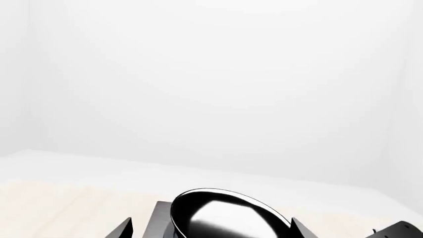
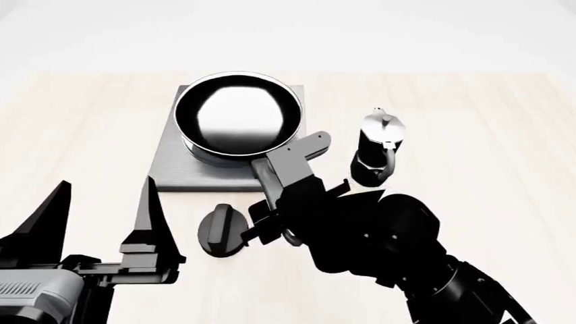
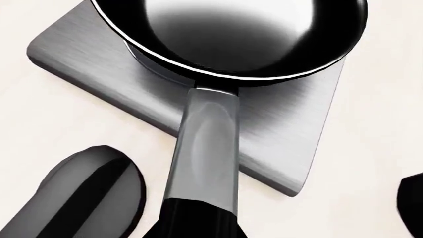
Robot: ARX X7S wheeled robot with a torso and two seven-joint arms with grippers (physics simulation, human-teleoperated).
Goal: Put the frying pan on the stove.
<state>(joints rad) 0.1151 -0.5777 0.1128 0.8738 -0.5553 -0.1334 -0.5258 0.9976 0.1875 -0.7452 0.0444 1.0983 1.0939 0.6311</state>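
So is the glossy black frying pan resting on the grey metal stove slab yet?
Cannot tell. In the right wrist view the frying pan hangs over the stove, but the rim hides its base, so neither contact nor gap shows plainly.

So there's a tall black moka pot with a silvery lid standing upright on the pale wooden table. A small round black knob with a raised ridge across it lies flat nearer the camera, well apart from the pot.
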